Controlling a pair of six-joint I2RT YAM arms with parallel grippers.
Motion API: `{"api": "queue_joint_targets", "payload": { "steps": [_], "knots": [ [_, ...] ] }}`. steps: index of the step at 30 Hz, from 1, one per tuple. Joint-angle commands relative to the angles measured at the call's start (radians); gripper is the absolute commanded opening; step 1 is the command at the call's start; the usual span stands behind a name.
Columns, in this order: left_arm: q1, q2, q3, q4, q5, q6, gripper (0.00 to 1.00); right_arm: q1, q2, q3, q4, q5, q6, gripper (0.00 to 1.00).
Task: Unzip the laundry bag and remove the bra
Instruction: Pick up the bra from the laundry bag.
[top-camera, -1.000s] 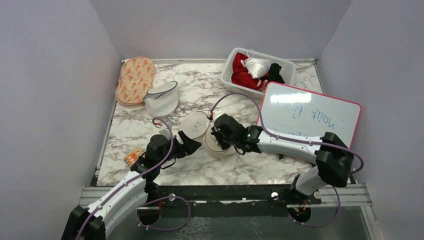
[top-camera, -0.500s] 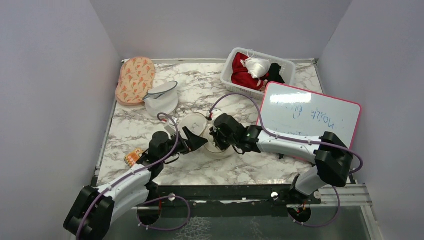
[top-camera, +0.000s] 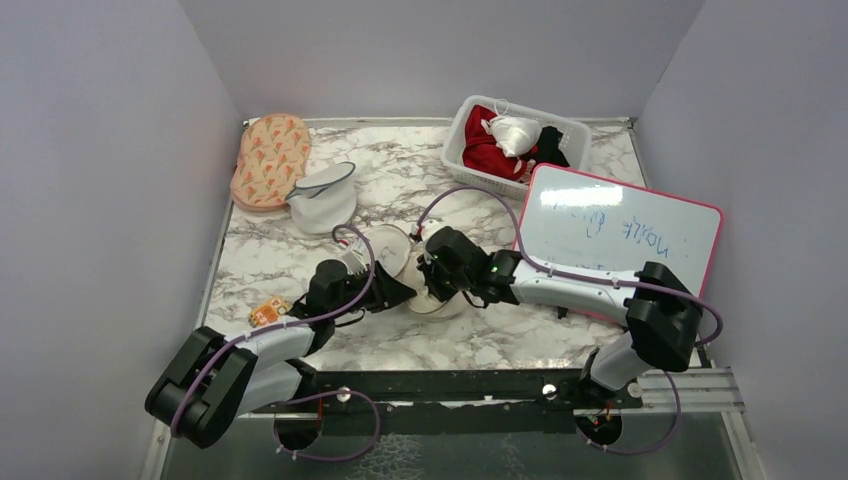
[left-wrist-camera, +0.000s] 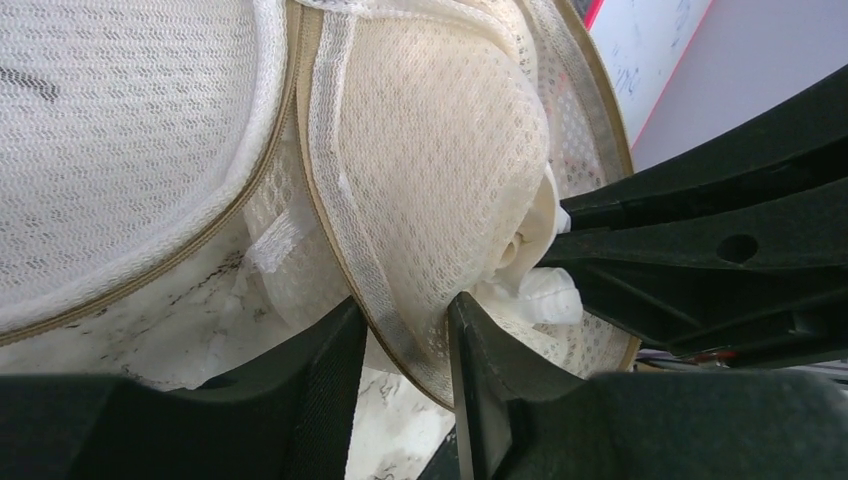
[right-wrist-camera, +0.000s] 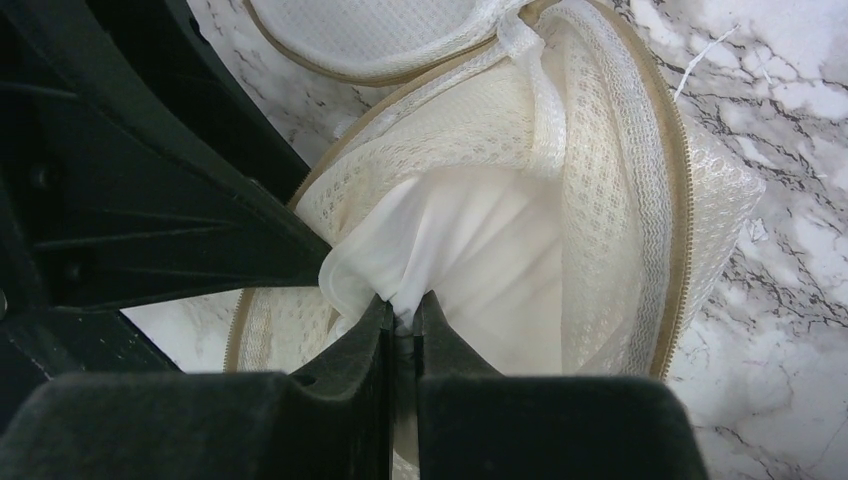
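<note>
1. The bag (right-wrist-camera: 610, 180) sits mid-worktop (top-camera: 480, 330), unzipped. Its two round shells are splayed like a clam, and both hands meet over it, nearly touching.
2. The left hand (left-wrist-camera: 402, 310) is narrowed onto the taped rim of one mesh shell, pinning it. As far as I can tell, that is the shell with the bra behind it.
3. The right hand (right-wrist-camera: 402, 305) is pinched tight on a fold of the bra (right-wrist-camera: 470, 240). The white cloth lies bunched inside the open shell, and most of it is not yet out.
4. The bra lies straight ahead of the right hand, in a mouth that faces that hand. The left hand anchors the opposite side. I'd judge the pull should run back along the right arm and upward, away from the left hand.
5. Room is uneven. The whiteboard (top-camera: 620, 230) sits close beside the right forearm, with the basket (top-camera: 455, 150) beyond it. There is bare marble towards the near edge.
6. The zip rim curls close round the cloth, so a strap could snag there.
</note>
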Motion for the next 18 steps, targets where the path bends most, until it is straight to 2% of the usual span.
{"api": "queue_joint_targets", "payload": {
  "steps": [1, 6, 13, 18],
  "knots": [
    [-0.004, 0.033, -0.016, 0.062, 0.023, 0.03, 0.26, -0.004, -0.053, 0.038, 0.022, -0.05, 0.03, 0.01],
    [-0.004, 0.04, -0.023, 0.064, 0.02, 0.048, 0.17, -0.021, -0.119, 0.033, 0.047, -0.134, 0.066, 0.01],
    [-0.004, 0.017, -0.038, 0.065, 0.029, 0.049, 0.13, -0.062, -0.206, -0.002, 0.102, -0.211, 0.1, 0.01],
    [-0.004, -0.036, -0.045, 0.064, 0.031, 0.032, 0.07, -0.087, -0.2, -0.042, 0.141, -0.289, 0.077, 0.01]
  ]
}}
